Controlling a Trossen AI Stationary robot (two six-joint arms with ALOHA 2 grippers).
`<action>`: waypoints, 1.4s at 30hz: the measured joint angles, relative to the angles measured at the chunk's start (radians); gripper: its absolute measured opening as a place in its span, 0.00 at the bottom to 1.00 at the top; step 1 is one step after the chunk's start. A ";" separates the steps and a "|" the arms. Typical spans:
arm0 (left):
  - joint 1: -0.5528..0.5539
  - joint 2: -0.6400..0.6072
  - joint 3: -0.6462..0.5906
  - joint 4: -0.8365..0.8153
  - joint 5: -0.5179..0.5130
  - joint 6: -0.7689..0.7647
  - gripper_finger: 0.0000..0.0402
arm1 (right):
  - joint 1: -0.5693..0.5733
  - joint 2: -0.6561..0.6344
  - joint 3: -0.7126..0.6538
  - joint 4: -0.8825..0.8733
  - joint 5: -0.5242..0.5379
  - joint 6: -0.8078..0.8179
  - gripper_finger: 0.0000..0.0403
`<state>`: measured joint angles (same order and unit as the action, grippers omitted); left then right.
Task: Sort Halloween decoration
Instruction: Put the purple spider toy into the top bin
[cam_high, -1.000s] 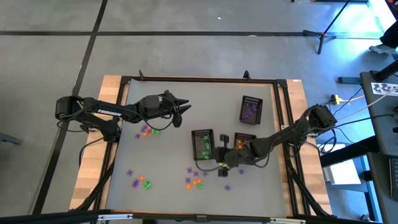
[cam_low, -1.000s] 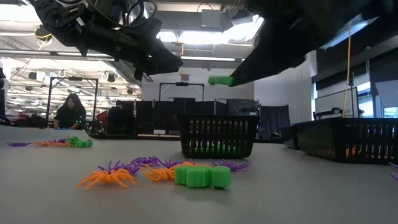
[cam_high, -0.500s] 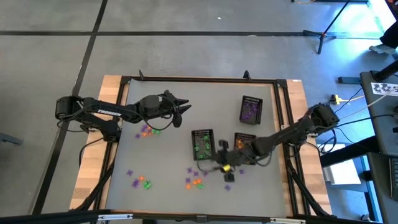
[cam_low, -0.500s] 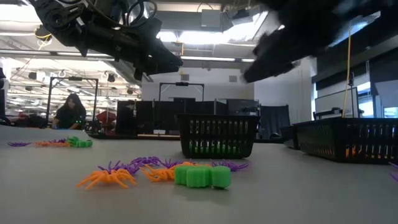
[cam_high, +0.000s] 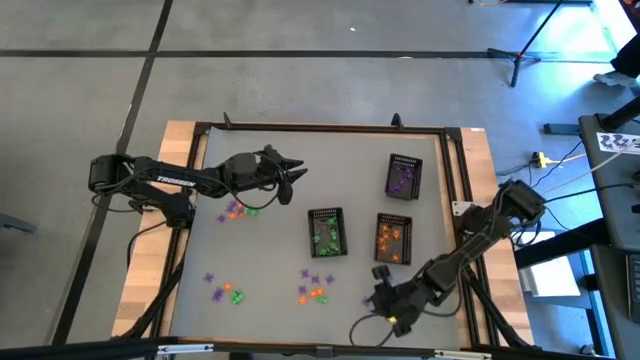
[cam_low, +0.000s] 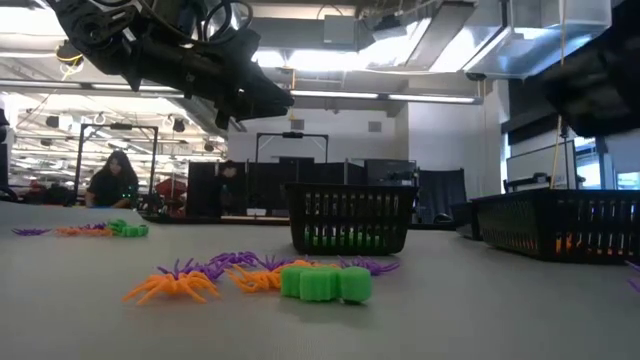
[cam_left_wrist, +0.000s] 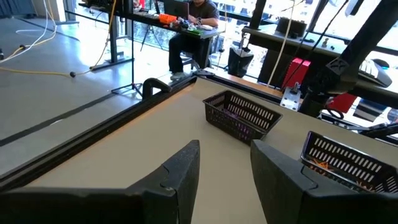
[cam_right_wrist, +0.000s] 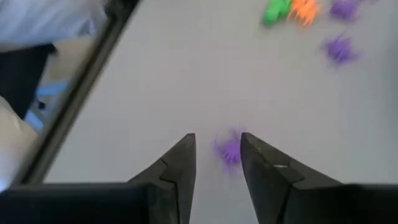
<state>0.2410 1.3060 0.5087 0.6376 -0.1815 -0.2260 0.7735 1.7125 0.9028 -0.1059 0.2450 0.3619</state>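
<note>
The Halloween decoration lies in small clusters on the grey table: orange, green and purple trinkets at the far left, near left and near middle. My right gripper is open near the table's near edge, pointing steeply down. Its fingertips stand on either side of a purple spider that lies on the table. In the high view this gripper is nearer than the baskets. My left gripper hangs open over the far left of the table, with nothing between its fingers.
Three black mesh baskets stand right of centre: one with purple pieces, one with green, one with orange. A black frame rail runs along the table's near edge, close to my right gripper. A person sits beyond the table.
My right gripper has let go of the green trinket it held over the green basket; that piece is gone from its fingers. The gripper has then swung toward the table's near edge, sunk a little and tipped more steeply down over the purple spider.
</note>
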 joint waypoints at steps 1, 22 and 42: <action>0.000 0.000 0.000 0.000 0.000 0.000 0.34 | 0.002 0.014 0.000 -0.001 0.003 0.009 0.31; 0.000 0.000 0.000 -0.001 0.000 0.000 0.34 | 0.000 0.113 0.002 -0.008 0.037 0.050 0.02; 0.000 0.000 0.000 -0.001 0.000 0.000 0.34 | -0.002 -0.115 -0.002 -0.118 0.159 0.076 0.07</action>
<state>0.2412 1.3061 0.5087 0.6370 -0.1814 -0.2260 0.7715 1.5971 0.9012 -0.2234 0.4037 0.4377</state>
